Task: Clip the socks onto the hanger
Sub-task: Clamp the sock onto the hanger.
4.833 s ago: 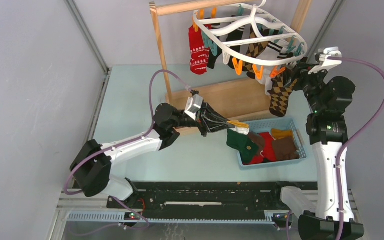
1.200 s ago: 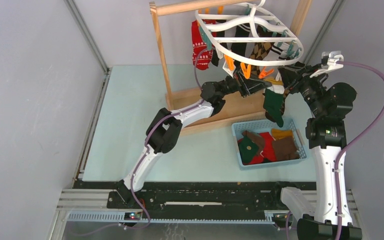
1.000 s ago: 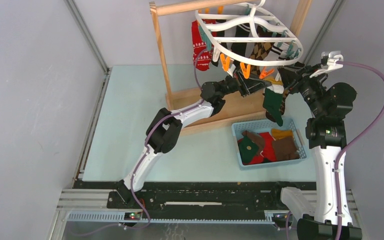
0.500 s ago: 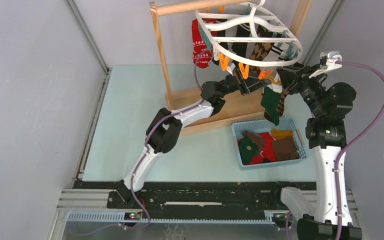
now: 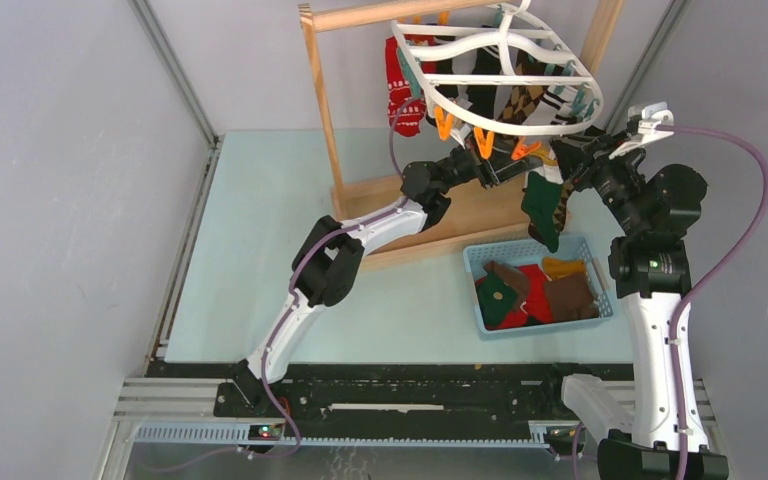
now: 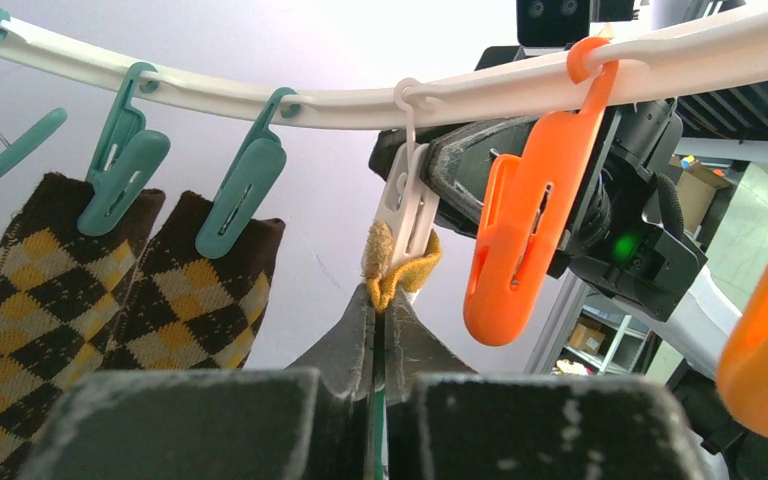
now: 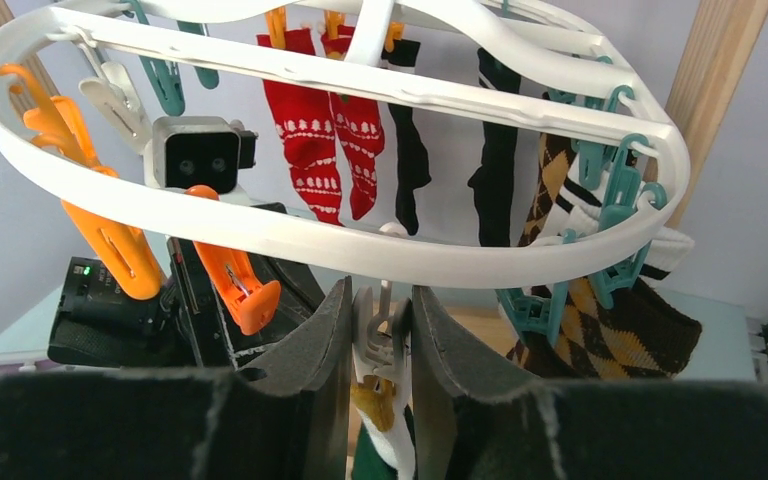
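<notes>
Left jaws: pinched shut on the mustard cuff of a dark green fabric sock [image 6: 400, 272].
Right jaws: narrowly parted around a white plastic clip [image 7: 378, 330], seemingly squeezing it.
Sock: cuff touching that clip, under the white oval plastic hanger [image 7: 360, 250] rim.

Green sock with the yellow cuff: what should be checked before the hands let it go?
1. The yellow cuff sits inside the white clip: ok.
2. The clip's hook is on the hanger rim: ok.
3. The left hand is shut on the cuff: ok.
4. The right hand is pressing the clip from both sides: ok.
5. The clip will hold the green sock alone: cannot tell.
</notes>
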Robot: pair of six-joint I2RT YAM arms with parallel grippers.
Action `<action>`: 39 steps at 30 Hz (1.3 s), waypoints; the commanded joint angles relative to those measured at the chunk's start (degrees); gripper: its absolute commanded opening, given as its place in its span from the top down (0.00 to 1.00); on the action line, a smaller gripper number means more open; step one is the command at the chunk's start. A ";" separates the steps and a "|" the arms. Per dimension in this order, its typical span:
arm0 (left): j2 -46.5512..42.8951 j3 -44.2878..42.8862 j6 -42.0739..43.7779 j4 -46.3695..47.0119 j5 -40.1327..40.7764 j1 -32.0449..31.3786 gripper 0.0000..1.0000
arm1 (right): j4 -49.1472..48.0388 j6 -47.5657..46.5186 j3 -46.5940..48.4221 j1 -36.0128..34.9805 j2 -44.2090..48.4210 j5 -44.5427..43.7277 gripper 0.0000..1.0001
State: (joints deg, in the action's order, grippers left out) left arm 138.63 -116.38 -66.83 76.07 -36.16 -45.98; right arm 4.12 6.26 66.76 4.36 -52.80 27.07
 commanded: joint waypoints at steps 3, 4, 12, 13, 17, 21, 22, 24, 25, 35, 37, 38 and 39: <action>-1.23 -2.62 -1.43 3.13 0.56 0.34 1.00 | 1.27 -3.20 0.03 -0.74 1.12 -0.37 0.83; -1.27 -2.58 -1.38 3.13 0.57 0.34 1.00 | 1.31 -3.34 0.03 -0.76 1.12 -0.35 0.83; -1.28 -2.36 -1.29 3.12 0.57 0.38 1.00 | 0.79 -2.83 0.03 -0.35 1.45 1.61 0.54; -1.26 -2.31 -1.24 3.12 0.57 0.36 1.00 | 0.60 -2.68 0.03 -0.20 1.55 1.71 0.52; -1.26 -2.40 -0.90 2.57 0.74 0.39 1.00 | -0.05 -1.70 0.05 0.82 1.90 2.34 0.47; -1.25 -2.45 -0.72 1.81 1.24 0.36 0.92 | -0.04 -1.04 0.05 2.43 2.40 3.48 0.43; -1.36 -2.29 -0.61 1.37 1.45 0.33 0.88 | 0.16 -1.07 0.08 2.98 2.57 4.21 0.41; -1.79 -1.68 -0.22 0.76 1.89 0.34 0.79 | 0.58 -0.84 0.07 4.43 2.99 5.96 0.39; -2.11 -1.17 -0.01 0.44 2.19 0.36 0.74 | 0.96 -0.88 0.04 5.47 3.33 7.34 0.37; -9.14 15.26 2.69 0.90 5.39 1.45 0.35 | 4.61 1.50 0.04 19.94 5.51 25.52 0.27; -11.34 20.76 4.13 1.17 6.19 1.71 0.29 | 9.47 -1.67 0.38 20.23 5.94 26.92 0.26; -12.52 23.54 4.76 1.51 6.72 1.83 0.26 | 11.38 -2.89 0.47 20.31 6.15 27.16 0.26; -13.93 27.27 5.37 1.84 7.67 1.95 0.24 | 13.23 -3.96 0.47 20.40 6.33 27.39 0.26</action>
State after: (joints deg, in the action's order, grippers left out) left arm 132.57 -97.19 -65.12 75.44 -31.48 -44.93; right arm 9.87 5.80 66.76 24.21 -47.42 49.21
